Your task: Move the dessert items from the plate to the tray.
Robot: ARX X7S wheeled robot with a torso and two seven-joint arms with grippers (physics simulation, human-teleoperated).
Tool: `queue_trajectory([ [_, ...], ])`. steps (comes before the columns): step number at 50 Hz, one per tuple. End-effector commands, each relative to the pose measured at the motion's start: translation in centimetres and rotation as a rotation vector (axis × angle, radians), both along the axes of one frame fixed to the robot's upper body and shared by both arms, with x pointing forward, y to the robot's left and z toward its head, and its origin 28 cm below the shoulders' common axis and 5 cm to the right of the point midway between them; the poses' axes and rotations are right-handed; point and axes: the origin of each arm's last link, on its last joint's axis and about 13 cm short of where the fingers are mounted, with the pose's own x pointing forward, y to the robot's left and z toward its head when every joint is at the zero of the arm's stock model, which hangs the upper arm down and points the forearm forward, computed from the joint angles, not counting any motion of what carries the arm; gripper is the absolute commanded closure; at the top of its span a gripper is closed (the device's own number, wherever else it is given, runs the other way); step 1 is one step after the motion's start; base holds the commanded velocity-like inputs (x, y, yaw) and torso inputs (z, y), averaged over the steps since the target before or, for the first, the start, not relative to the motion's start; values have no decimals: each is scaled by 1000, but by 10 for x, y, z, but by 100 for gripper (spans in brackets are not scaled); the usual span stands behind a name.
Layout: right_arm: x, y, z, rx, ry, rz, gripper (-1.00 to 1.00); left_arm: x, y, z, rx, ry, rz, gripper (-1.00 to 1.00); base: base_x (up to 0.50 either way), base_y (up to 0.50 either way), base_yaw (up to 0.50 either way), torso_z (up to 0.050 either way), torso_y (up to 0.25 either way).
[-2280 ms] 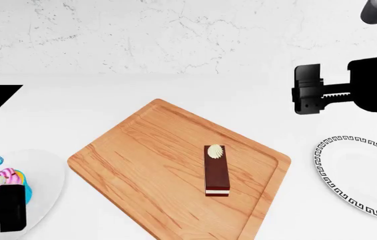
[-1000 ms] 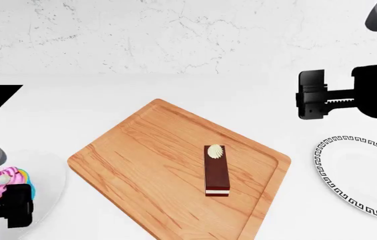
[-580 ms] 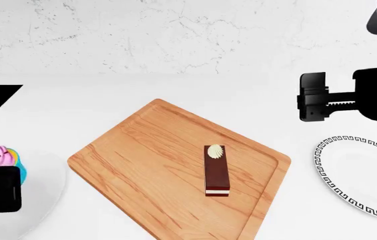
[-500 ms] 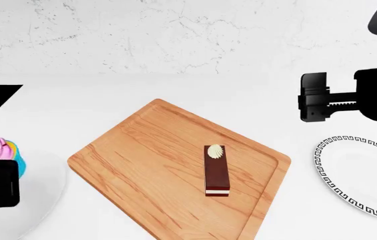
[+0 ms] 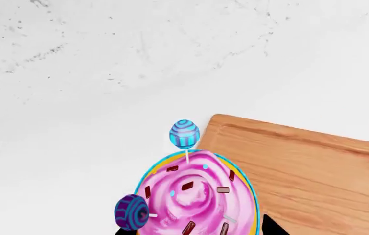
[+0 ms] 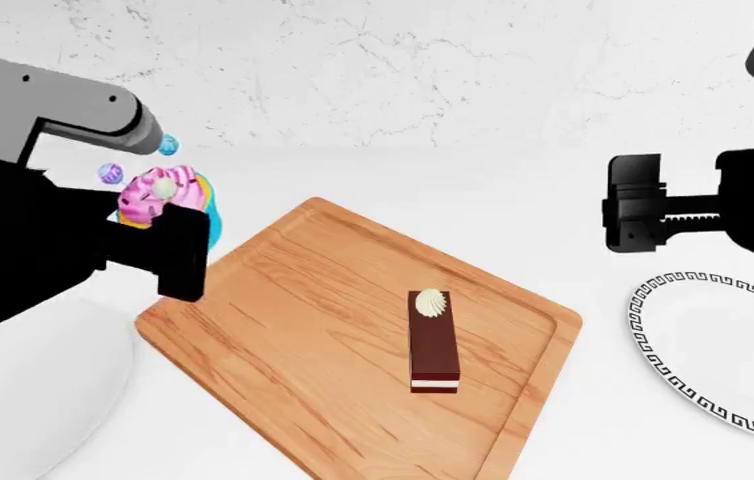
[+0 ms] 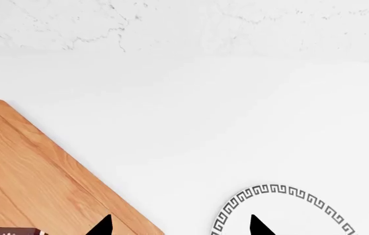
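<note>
Left gripper (image 6: pixel 170 235) pinching cupcake (image 6: pixel 164 195) aloft beside tray (image 6: pixel 297 330) corner, cake slice (image 6: pixel 433 342) already aboard; carry level over bare wood, lower upright clear of slice, release; right gripper (image 7: pixel 179 227) spread, idle.

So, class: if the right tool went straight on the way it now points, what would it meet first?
Judging by its wrist view, bare white counter between the tray and the patterned plate, though depth is unclear.
</note>
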Motion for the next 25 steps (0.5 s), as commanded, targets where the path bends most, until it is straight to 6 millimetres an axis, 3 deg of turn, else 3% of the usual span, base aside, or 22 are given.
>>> queue_trajectory([
  [1,1,-1,-3,9,3,-3,-100,18,-32,23,67,-79,-105,100,0,0,0,0,0],
  [10,-2,-3,-6,15,4,-10,-100,29,-46,6,57,-49,-143,100,0,0,0,0,0],
  [25,-3,-6,-8,23,8,-17,-100,31,-57,-17,105,47,-205,100,0,0,0,0,1],
])
